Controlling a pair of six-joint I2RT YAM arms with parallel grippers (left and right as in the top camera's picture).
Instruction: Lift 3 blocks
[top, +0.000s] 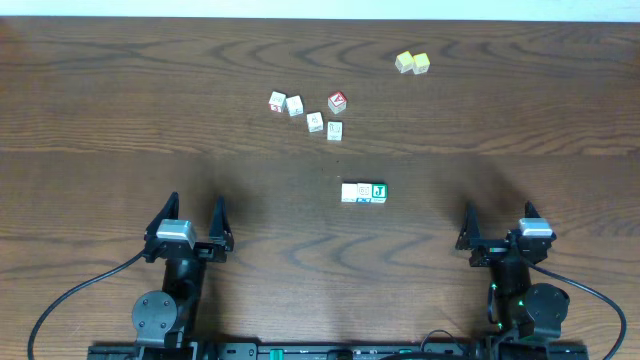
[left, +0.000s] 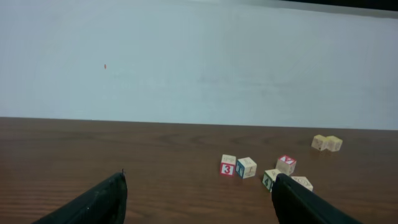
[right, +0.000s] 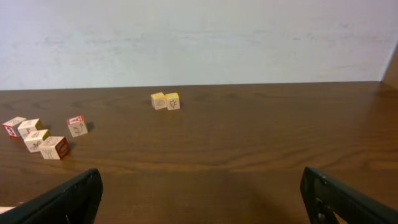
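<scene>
Left gripper (top: 194, 204): fingers spread wide, nothing between them; high over the table (top: 100, 110), well left of the row.
Right gripper (top: 497, 212): fingers wide apart, empty; well right of the row.
Three blocks: on the table in one touching row, between the grippers and just ahead of them.
Green "J" block (top: 379, 191): right end.
Blue-marked block (top: 364, 193): middle.
White block (top: 349, 192): left end.
Lettered cubes (top: 315, 121): loose cluster farther back, some red-faced cubes (top: 338, 101) among them.
Pale yellow cubes (top: 412, 63): touching pair, farthest back.
</scene>
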